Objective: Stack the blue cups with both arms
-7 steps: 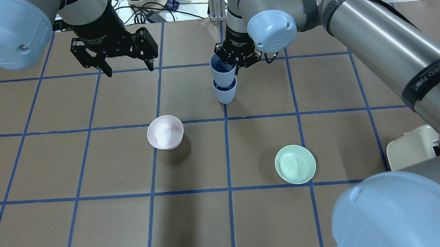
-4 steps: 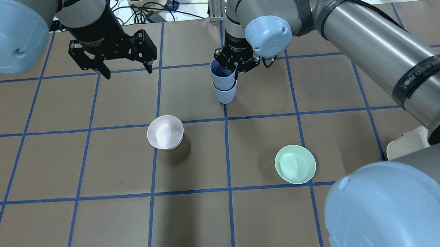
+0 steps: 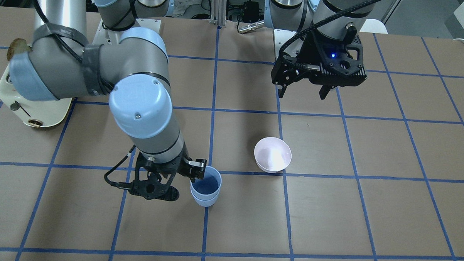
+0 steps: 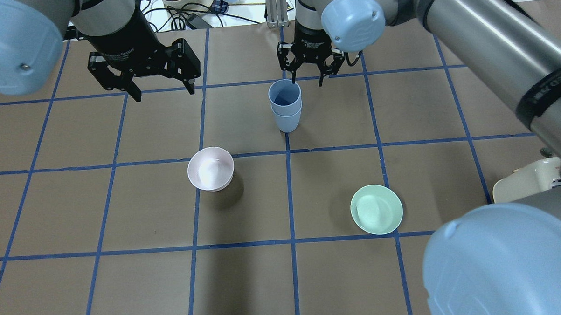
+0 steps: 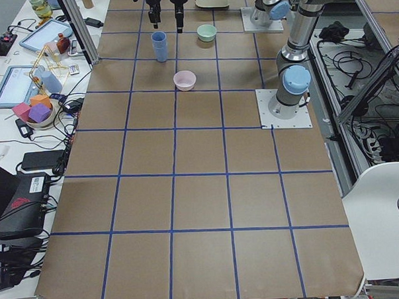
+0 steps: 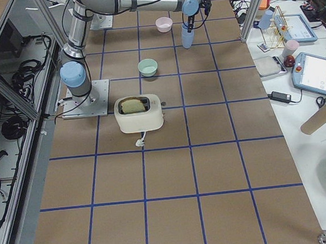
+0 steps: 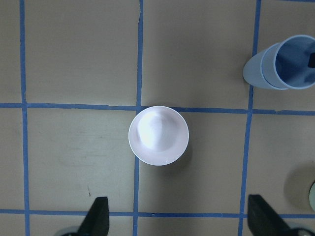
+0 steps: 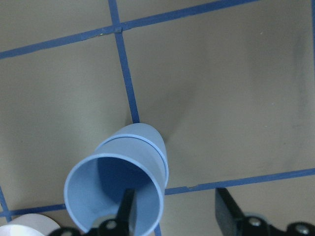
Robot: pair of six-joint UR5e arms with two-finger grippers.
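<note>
The two blue cups are nested and stand upright on a blue tape line: the upper cup (image 4: 285, 96) sits inside the lower cup (image 4: 287, 121). The stack also shows in the front view (image 3: 206, 186), the left wrist view (image 7: 283, 61) and the right wrist view (image 8: 115, 196). My right gripper (image 4: 307, 78) is open just above the stack's far rim. In the right wrist view (image 8: 177, 216) one finger hangs over the cup's mouth and the other outside it, neither gripping. My left gripper (image 4: 165, 90) is open and empty, above the table to the stack's left.
A pale pink bowl (image 4: 211, 169) sits left of the stack, under the left wrist camera (image 7: 158, 135). A mint-green bowl (image 4: 376, 209) sits nearer the robot, to the right. A cream toaster (image 3: 32, 108) with bread stands by the right arm's base. Clutter lines the far edge.
The right gripper lowered the upper cup into the lower one, opened, and moved up and back from the stack. The left gripper has hardly moved.
</note>
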